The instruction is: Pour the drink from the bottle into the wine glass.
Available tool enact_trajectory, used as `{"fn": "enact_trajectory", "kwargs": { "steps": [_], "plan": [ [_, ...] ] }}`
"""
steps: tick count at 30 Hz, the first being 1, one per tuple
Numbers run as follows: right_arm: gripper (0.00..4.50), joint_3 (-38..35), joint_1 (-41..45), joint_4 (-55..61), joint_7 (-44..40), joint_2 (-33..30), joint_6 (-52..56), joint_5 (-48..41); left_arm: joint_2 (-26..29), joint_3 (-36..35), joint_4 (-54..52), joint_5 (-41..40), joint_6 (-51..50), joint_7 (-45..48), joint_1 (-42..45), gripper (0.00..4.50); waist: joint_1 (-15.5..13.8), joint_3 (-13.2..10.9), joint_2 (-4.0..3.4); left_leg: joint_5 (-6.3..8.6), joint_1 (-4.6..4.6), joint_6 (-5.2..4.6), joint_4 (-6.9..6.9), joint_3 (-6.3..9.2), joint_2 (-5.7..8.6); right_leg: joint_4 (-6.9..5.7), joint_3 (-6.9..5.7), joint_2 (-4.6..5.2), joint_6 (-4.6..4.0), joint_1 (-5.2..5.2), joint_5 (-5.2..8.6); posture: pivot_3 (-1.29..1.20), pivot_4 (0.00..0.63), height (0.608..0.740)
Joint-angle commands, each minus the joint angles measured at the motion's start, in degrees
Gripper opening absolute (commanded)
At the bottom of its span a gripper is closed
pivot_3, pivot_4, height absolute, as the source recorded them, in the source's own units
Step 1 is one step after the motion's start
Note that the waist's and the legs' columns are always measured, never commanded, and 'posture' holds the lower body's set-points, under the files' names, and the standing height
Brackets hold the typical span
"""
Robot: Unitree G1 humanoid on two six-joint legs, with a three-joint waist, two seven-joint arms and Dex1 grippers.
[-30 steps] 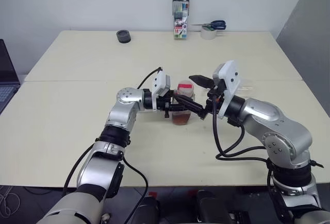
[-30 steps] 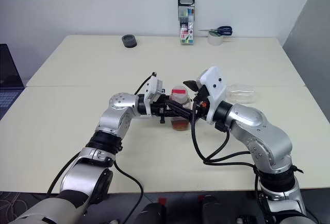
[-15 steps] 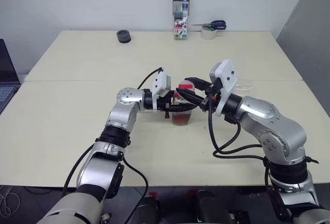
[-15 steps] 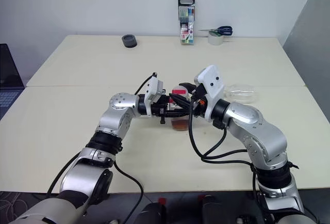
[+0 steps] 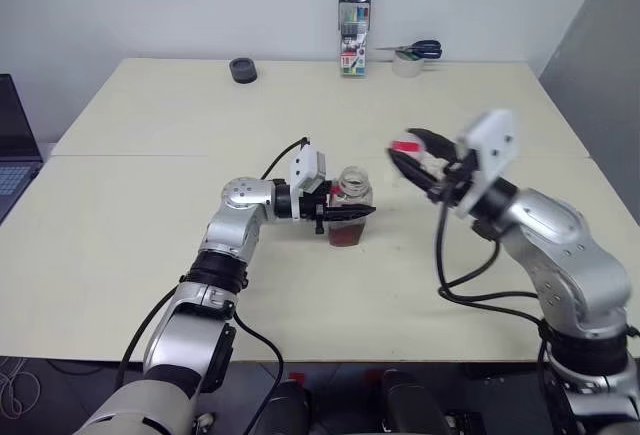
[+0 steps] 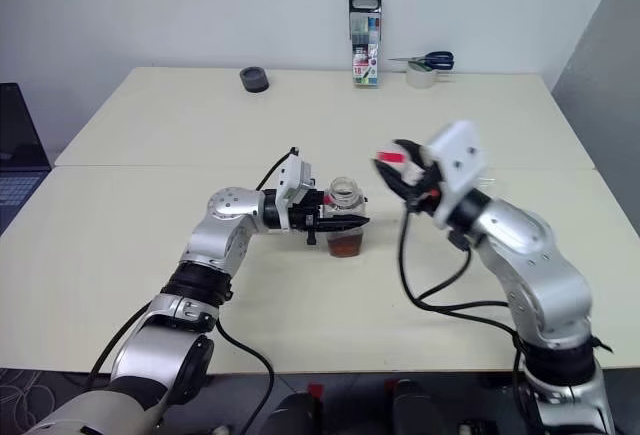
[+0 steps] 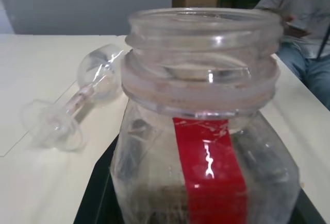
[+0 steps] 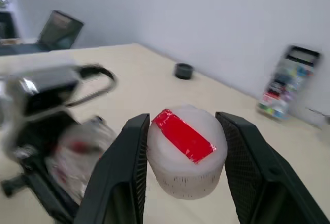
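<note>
no readable text, bottle [image 7: 206, 147] carries a plain red strip, marker-pen case [image 5: 353, 17] print illegible

Your two head views look forward and down from above, sharing the table [image 5: 120, 215] and both arms. Your left wrist camera sits right against the bottle [image 7: 206, 131] between its pincer's fingers. Your right wrist camera looks closely along its pincer [image 8: 185, 147] at the cap [image 8: 186, 149].
</note>
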State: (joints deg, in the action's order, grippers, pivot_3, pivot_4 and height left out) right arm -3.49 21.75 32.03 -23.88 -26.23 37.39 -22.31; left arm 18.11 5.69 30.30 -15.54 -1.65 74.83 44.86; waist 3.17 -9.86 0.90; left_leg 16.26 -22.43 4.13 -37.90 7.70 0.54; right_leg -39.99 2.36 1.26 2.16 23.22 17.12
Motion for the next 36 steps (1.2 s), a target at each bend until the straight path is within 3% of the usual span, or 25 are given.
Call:
{"fn": "enact_trajectory", "kwargs": {
  "steps": [1,5,13,20,26,30,36],
  "plan": [
    [1.72,-5.5,-9.2,-2.5,3.9,0.7,-5.4,4.3,1.1,-2.7,-4.2,-2.6,-2.3,-1.6,0.7,1.64,-0.1,0.0,0.01,0.0,0.01,-0.01,0.0,0.04,-0.01,0.0,-0.04,-0.01,0.0,-0.02,0.0,0.0,0.15,0.74],
    [1.72,-5.1,-18.0,-7.5,5.6,3.4,-7.6,6.4,2.4,-3.2,-4.8,-2.6,-2.9,-1.8,0.6,1.64,-0.1,0.0,-0.01,0.0,0.03,0.0,0.01,-0.04,-0.01,-0.02,0.02,-0.02,0.0,-0.02,0.0,0.0,0.15,0.74],
    [4.48,-3.7,-21.9,-14.9,7.3,7.0,-9.6,9.1,3.7,-4.4,-3.8,-2.7,-2.5,-3.6,2.0,1.64,0.2,0.0,-0.03,0.0,0.17,0.0,0.03,-0.09,-0.09,-0.12,0.08,-0.14,0.01,-0.03,0.0,0.0,0.15,0.74],
    [4.5,-7.6,-24.1,-12.7,5.2,0.9,-5.5,9.1,4.7,-7.8,-0.5,-1.2,-0.6,-11.3,3.5,1.64,-0.5,0.0,-0.03,0.0,0.17,0.0,0.01,-0.07,-0.03,-0.07,0.06,-0.08,0.01,-0.09,0.0,0.0,0.15,0.74],
    [4.5,-9.4,-20.6,-0.2,-4.7,-3.0,-1.2,-4.9,7.3,-12.6,4.6,1.8,1.3,-25.0,4.4,1.64,-0.1,0.0,-0.03,0.01,0.19,-0.01,0.02,-0.07,-0.08,-0.05,0.06,-0.11,0.01,-0.09,0.0,0.0,0.15,0.74],
    [4.5,-4.3,-12.7,3.5,-7.0,-4.0,4.7,-10.6,9.5,-15.4,7.1,3.1,1.8,-33.1,4.2,1.64,0.3,0.0,-0.02,0.01,0.21,-0.01,0.02,-0.05,-0.11,-0.07,0.06,-0.14,0.01,-0.09,0.0,0.0,0.15,0.74],
    [4.5,8.6,2.5,-2.2,-5.7,1.2,4.9,-6.2,11.9,-19.3,7.1,2.8,0.6,-41.9,1.6,1.64,0.2,0.0,-0.02,0.0,0.2,0.01,0.02,-0.02,-0.09,-0.06,0.02,-0.1,0.01,-0.06,0.0,0.0,0.15,0.74]
  ]
}}
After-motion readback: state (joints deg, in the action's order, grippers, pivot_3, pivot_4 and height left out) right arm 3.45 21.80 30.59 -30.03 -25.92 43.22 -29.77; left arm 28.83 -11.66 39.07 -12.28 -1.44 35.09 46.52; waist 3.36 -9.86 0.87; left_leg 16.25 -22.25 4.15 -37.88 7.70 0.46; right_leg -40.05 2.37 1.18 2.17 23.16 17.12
